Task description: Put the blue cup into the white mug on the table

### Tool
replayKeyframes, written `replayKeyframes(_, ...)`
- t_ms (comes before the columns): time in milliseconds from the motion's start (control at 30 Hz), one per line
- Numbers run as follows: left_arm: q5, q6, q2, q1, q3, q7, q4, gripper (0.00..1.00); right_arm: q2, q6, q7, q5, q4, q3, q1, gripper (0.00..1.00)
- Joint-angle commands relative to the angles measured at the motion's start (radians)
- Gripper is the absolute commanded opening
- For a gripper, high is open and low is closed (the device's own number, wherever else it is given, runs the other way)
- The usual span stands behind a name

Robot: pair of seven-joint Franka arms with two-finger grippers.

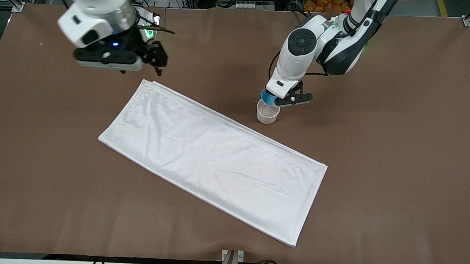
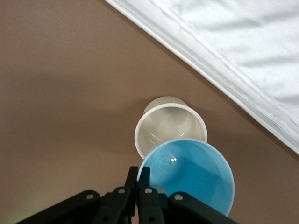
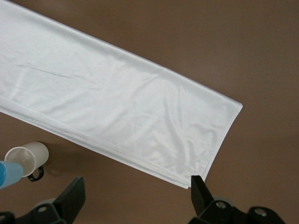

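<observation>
My left gripper [image 1: 278, 99] is shut on the rim of the blue cup [image 1: 267, 97] and holds it tilted just above the white mug [image 1: 267, 113], which stands upright on the table [image 1: 396, 163]. In the left wrist view the fingers [image 2: 148, 173] pinch the blue cup's [image 2: 191, 177] rim, and the cup overlaps the mug's [image 2: 166, 128] open mouth. My right gripper [image 1: 158, 63] is open and empty over the table, by the cloth's corner at the right arm's end. The right wrist view shows the mug [image 3: 25, 157] with its black handle, and the blue cup [image 3: 9, 174] beside it.
A white rectangular cloth [image 1: 214, 155] lies flat and slantwise across the middle of the table, close beside the mug; it also shows in the left wrist view [image 2: 243, 51] and the right wrist view [image 3: 117, 107].
</observation>
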Motion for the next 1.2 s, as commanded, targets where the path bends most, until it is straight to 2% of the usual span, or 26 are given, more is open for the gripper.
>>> replayKeyframes(0,0.048,0.028,0.023,0.0,-0.005,-0.042,0.0,0.0,-0.046,-0.017,-0.113,0.033,-0.038,0.015,-0.124,1.0)
replayKeyframes(167,0.108,0.042,0.066,0.0,-0.005,-0.077,0.003,0.0,-0.055,-0.018,-0.284,0.033,-0.047,0.013,-0.233,1.0)
replayKeyframes(367,0.166,0.06,0.118,-0.003,-0.005,-0.102,0.025,0.0,-0.072,-0.012,-0.324,0.033,-0.081,0.013,-0.306,1.0)
replayKeyframes(400,0.171,0.06,0.125,-0.001,-0.005,-0.102,0.034,0.13,-0.075,-0.011,-0.327,0.033,-0.086,0.013,-0.314,1.0)
replayKeyframes(467,0.18,0.06,0.131,-0.003,-0.005,-0.09,0.048,0.83,-0.077,-0.006,-0.333,0.033,-0.092,0.012,-0.317,1.0)
replayKeyframes(500,0.192,0.059,0.131,-0.001,-0.005,-0.087,0.051,1.0,-0.077,-0.003,-0.341,0.033,-0.094,0.012,-0.322,1.0)
replayKeyframes(700,0.214,0.033,0.109,0.034,0.007,-0.077,0.127,1.0,-0.101,0.032,-0.445,0.033,-0.141,0.012,-0.366,1.0)
replayKeyframes(867,0.229,0.033,0.122,0.134,0.036,-0.024,0.256,1.0,-0.149,0.1,-0.519,0.033,-0.228,0.012,-0.4,1.0)
replayKeyframes(967,0.228,0.033,0.126,0.177,0.038,0.024,0.307,1.0,-0.156,0.11,-0.523,0.033,-0.244,0.012,-0.403,1.0)
replayKeyframes(1167,0.228,0.033,0.125,0.203,0.038,0.048,0.327,1.0,-0.153,0.112,-0.529,0.033,-0.241,0.012,-0.418,1.0)
